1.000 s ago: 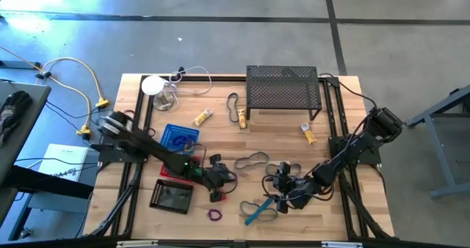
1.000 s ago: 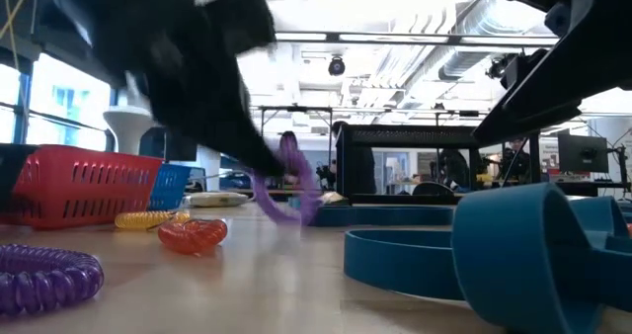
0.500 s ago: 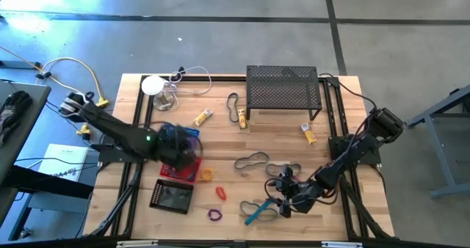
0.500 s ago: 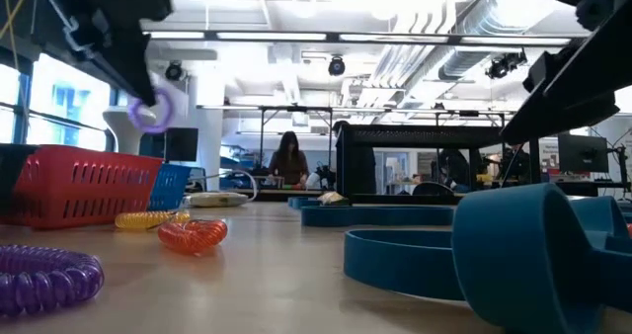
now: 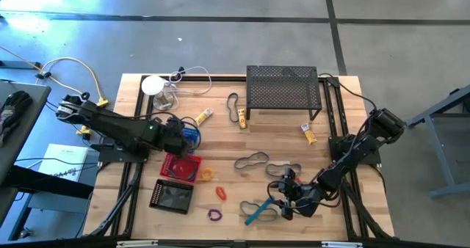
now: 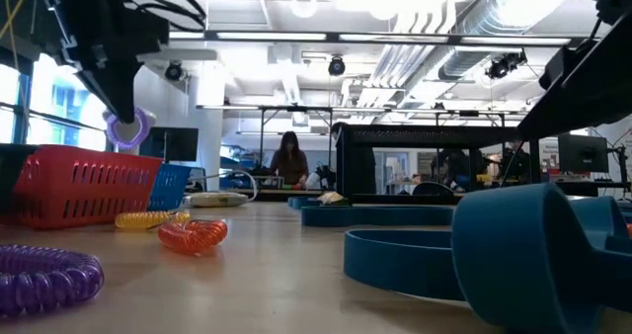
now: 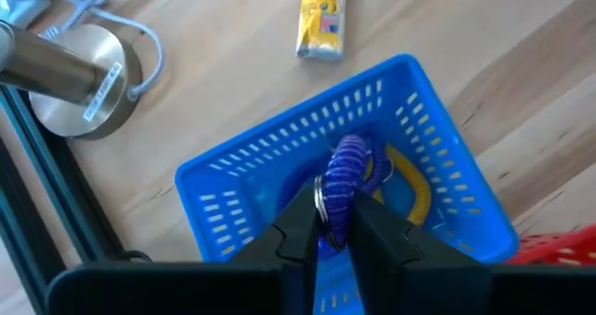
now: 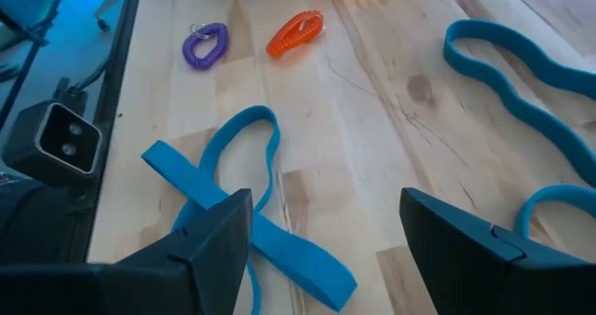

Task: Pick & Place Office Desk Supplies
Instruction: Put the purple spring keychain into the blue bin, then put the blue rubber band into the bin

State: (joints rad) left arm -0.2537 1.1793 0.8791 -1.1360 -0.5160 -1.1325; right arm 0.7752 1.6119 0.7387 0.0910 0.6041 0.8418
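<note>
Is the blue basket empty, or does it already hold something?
Not empty. In the left wrist view a yellow coil lies inside the blue basket, while the left gripper holds a purple coil above it.

Middle of the tabletop (image 5: 220,141) was pretty open, plenty of room to pass. The black mesh shelf (image 5: 283,92) blocked the far edge, blue basket (image 5: 187,134) and red basket (image 5: 181,167) crowded the left side (left arm above them), blue loops (image 5: 258,212) cluttered the near right.
</note>
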